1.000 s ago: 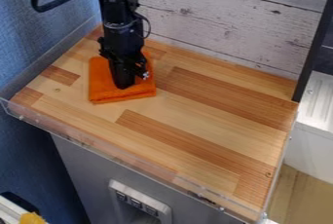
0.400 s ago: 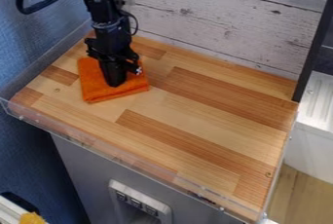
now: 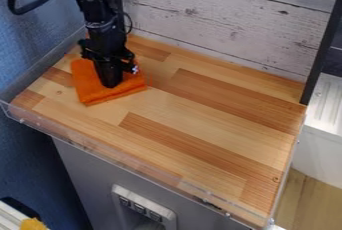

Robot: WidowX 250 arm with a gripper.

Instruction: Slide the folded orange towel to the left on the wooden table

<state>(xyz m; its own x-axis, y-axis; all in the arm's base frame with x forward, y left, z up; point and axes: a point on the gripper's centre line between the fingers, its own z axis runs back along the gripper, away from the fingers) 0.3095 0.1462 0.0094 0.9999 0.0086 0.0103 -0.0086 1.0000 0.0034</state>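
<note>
Orange cloth (image 3: 93, 91), upper left, is touched by the gripper (image 3: 110, 84), closure cannot be told; by dragging, wrinkles could be caused.

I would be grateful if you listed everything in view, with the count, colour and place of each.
Folded cloth: one, orange, on the tabletop's left part, under the gripper
Tabletop: one, light and reddish-brown wood, centre
Edge guard: one, clear, along the tabletop's front
Plank wall: one, whitish, behind the tabletop
Side wall: one, blue, left
Upright strip: one, black, upper right
Ribbed unit: one, white, right edge
Base: one, grey, below the tabletop
Switch panel: one, pale grey, on the base
Unclear object: one, yellow, bottom left
Arm: one, black, upper left
Gripper: one, black, at the cloth
</note>
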